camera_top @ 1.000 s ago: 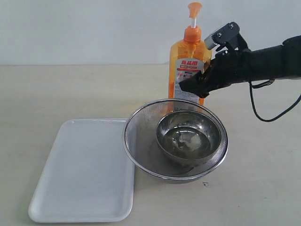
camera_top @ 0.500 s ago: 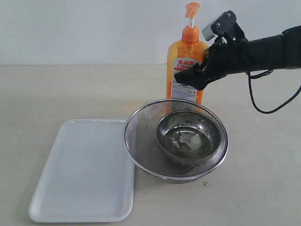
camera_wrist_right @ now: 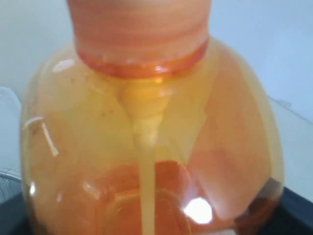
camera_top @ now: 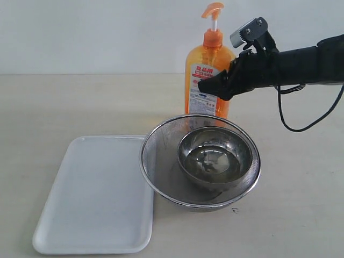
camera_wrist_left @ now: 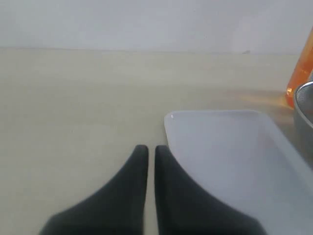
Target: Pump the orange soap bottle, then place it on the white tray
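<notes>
The orange soap bottle (camera_top: 207,58) stands upright at the back of the counter (camera_top: 64,102), just behind a round mesh strainer (camera_top: 161,156) that holds a steel bowl (camera_top: 215,156). The right gripper (camera_top: 215,85) reaches in from the side and clasps the bottle's upper body, its dark fingers (camera_wrist_right: 299,211) spread wide on either flank. The white tray (camera_top: 94,199) lies flat beside the strainer, touching its rim. The left gripper (camera_wrist_left: 147,152) hovers well above the counter, fingers pressed nearly together and holding nothing.
</notes>
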